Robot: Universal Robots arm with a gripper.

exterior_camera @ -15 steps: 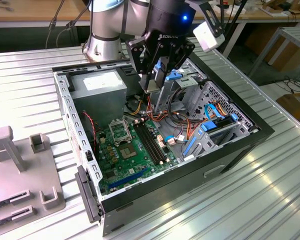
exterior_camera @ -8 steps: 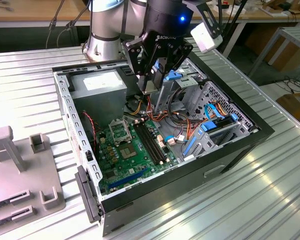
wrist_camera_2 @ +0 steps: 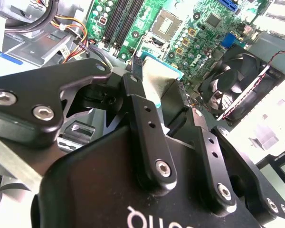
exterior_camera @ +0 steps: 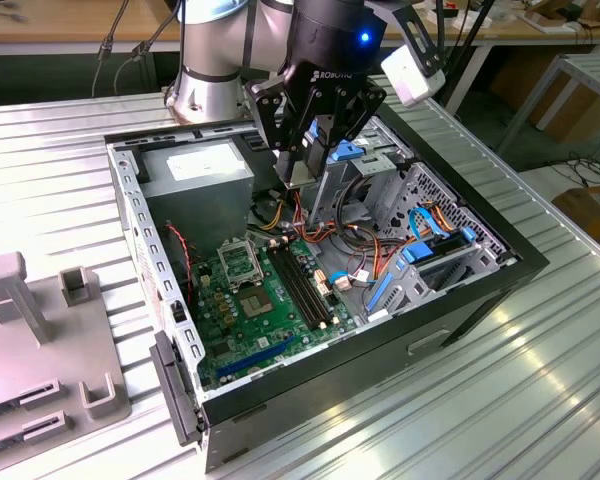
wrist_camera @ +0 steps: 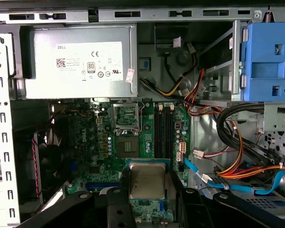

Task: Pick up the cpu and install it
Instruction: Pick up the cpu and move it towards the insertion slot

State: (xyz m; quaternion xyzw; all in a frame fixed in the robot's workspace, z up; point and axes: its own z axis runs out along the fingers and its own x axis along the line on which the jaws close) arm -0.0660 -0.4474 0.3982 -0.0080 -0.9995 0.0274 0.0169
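Note:
The cpu (wrist_camera: 147, 181), a small square chip with a dull silver-grey top, sits between my black fingers (wrist_camera: 125, 183) in both wrist views, its green edge showing in the second wrist view (wrist_camera_2: 157, 76). My gripper (exterior_camera: 302, 172) is shut on it and hangs above the open computer case, over the back part of the green motherboard (exterior_camera: 250, 320). The silver-framed square socket (wrist_camera: 127, 118) lies open on the board below and ahead of the chip, also visible as the socket (exterior_camera: 238, 262) in the exterior view.
A grey power supply (wrist_camera: 80, 59) fills the case's back corner. Long black memory slots (wrist_camera: 165, 130) run beside the socket. Bundled cables (wrist_camera: 237, 156), a blue drive bracket (wrist_camera: 266, 57) and a fan (wrist_camera_2: 237, 80) crowd the case. Grey fixtures (exterior_camera: 40, 340) stand on the table at the exterior view's left.

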